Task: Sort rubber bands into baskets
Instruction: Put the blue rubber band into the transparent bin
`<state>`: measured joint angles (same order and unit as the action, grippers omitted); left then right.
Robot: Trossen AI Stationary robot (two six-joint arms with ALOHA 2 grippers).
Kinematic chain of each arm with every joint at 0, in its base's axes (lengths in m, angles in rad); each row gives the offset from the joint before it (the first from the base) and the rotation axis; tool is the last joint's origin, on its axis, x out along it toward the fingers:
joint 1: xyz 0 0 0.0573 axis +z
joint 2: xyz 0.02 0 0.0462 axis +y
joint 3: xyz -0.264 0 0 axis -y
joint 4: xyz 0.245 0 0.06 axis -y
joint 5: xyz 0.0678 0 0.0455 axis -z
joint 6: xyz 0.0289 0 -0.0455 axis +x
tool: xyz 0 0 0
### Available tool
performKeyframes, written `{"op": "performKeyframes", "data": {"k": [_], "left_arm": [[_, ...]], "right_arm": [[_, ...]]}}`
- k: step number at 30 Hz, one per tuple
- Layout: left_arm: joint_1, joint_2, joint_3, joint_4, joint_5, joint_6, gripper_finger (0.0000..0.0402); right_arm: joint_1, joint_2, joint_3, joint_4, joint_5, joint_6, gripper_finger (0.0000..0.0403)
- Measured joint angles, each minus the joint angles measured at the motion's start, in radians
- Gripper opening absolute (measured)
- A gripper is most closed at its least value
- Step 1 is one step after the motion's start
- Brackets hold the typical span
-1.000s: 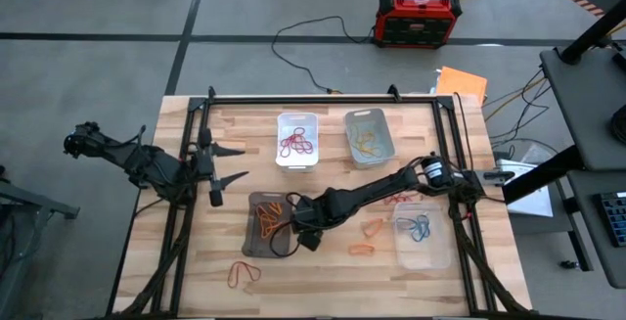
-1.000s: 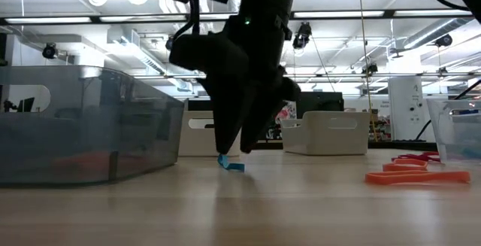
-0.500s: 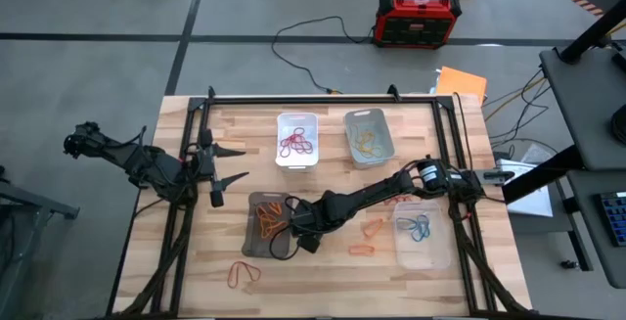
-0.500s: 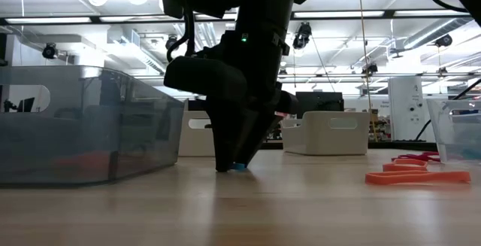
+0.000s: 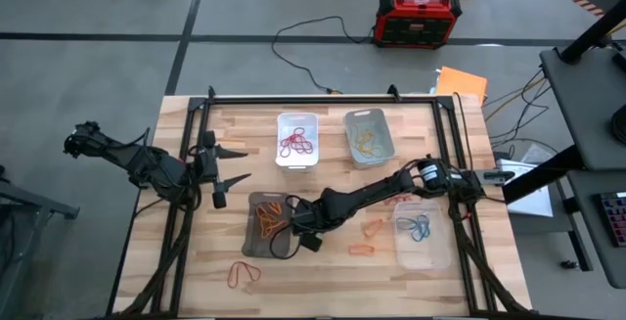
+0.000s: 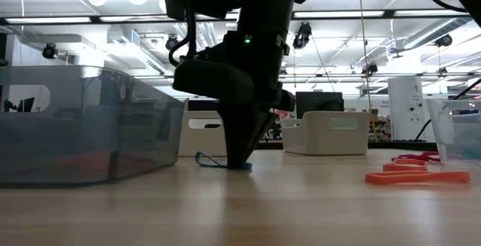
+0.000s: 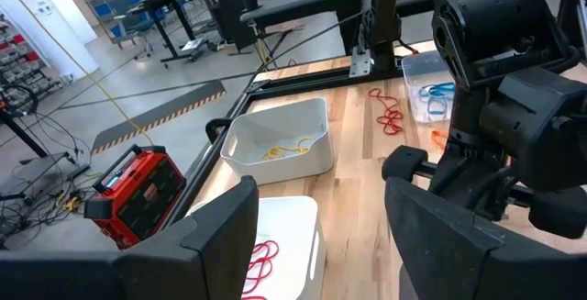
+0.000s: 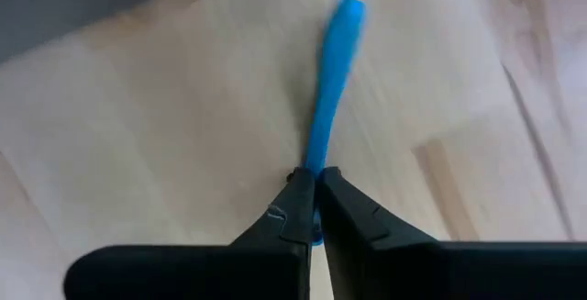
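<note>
My right gripper reaches down to the table beside the dark basket and is shut on a blue rubber band. The band lies flat on the wood as a thin strip. The white basket holds red bands, the grey basket yellowish ones, and the clear basket blue ones. My left gripper waits open over the table's left side, holding nothing. My right gripper pinches one end of the blue rubber band between its two fingertips. The fingers come steeply from above, pointing down at the table. The rest of the band runs straight out from the tips, flattened and lying on the wood.
Loose orange bands lie right of my right gripper, another near the front edge. Red bands lie under the right arm. A black frame rims the table's far edge. A red-black box stands on the floor beyond.
My right gripper has shut its fingers on the blue band, with its tips down at the table beside the dark basket. The band, a small bent piece between open fingers before, now lies stretched out flat from the tips toward the dark basket.
</note>
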<state>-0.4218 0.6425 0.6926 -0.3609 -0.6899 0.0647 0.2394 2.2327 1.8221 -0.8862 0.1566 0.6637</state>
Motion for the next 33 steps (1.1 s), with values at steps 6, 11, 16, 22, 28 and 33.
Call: {"op": "performKeyframes", "data": {"k": [6, 11, 16, 22, 28, 33], "left_arm": [[0.0, 0.0, 0.0, 0.001, 0.0, 0.0, 0.0221], [0.0, 0.003, 0.0, 0.001, 0.0, 0.0, 0.0221], [0.0, 0.007, -0.001, 0.001, -0.001, 0.0, 0.0221], [0.0, 0.007, -0.001, 0.0, -0.001, -0.005, 0.0221], [0.0, 0.01, -0.001, 0.001, -0.001, -0.019, 0.0221], [0.0, 0.015, -0.001, 0.001, -0.002, -0.026, 0.0221]], "right_arm": [[0.007, -0.074, -0.003, -0.07, -0.007, -0.048, 0.0009], [0.016, -0.156, -0.002, -0.172, -0.015, -0.086, 0.0009], [0.028, -0.269, -0.002, -0.277, -0.026, -0.095, 0.0009], [0.053, -0.42, -0.028, -0.41, -0.031, -0.045, 0.0009], [0.088, -0.576, -0.151, -0.508, -0.048, 0.088, 0.0009], [0.13, -0.714, -0.308, -0.504, -0.085, 0.217, 0.0009]]}}
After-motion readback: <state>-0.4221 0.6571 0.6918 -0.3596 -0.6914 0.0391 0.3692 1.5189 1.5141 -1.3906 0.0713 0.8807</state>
